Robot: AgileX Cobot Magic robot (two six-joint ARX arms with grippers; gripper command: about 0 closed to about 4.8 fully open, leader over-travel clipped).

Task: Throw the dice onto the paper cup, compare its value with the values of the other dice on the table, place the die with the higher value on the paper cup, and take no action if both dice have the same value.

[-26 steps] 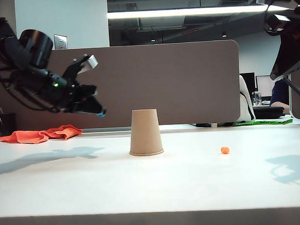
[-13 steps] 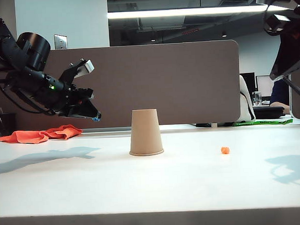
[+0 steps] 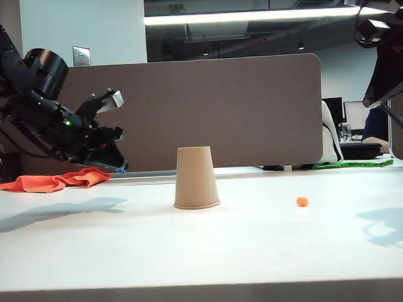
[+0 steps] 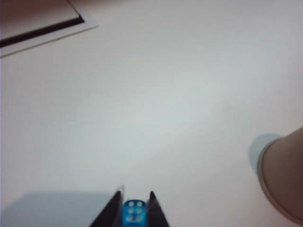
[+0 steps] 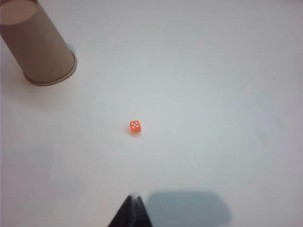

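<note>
The tan paper cup (image 3: pixel 195 177) stands upside down mid-table, also in the left wrist view (image 4: pixel 284 177) and the right wrist view (image 5: pixel 35 45). My left gripper (image 3: pixel 119 166) hangs above the table to the cup's left, tilted down, shut on the tiny blue dice (image 4: pixel 134 212), whose face shows several pale pips; its blue speck shows at the fingertips (image 3: pixel 123 170). The tiny orange die (image 3: pixel 302 201) lies on the table right of the cup, pale pips up (image 5: pixel 135 126). My right gripper (image 5: pixel 135 201) is held high at the right, shut and empty, away from the orange die.
An orange cloth (image 3: pixel 52 180) lies at the table's back left, below my left arm. A brown partition wall (image 3: pixel 253 108) runs behind the table. The right arm (image 3: pixel 384 36) reaches in from the upper right corner.
My left gripper has drawn back to the left, away from the cup, and dipped lower, still holding the blue dice. The right arm, cup and orange die have not moved.
</note>
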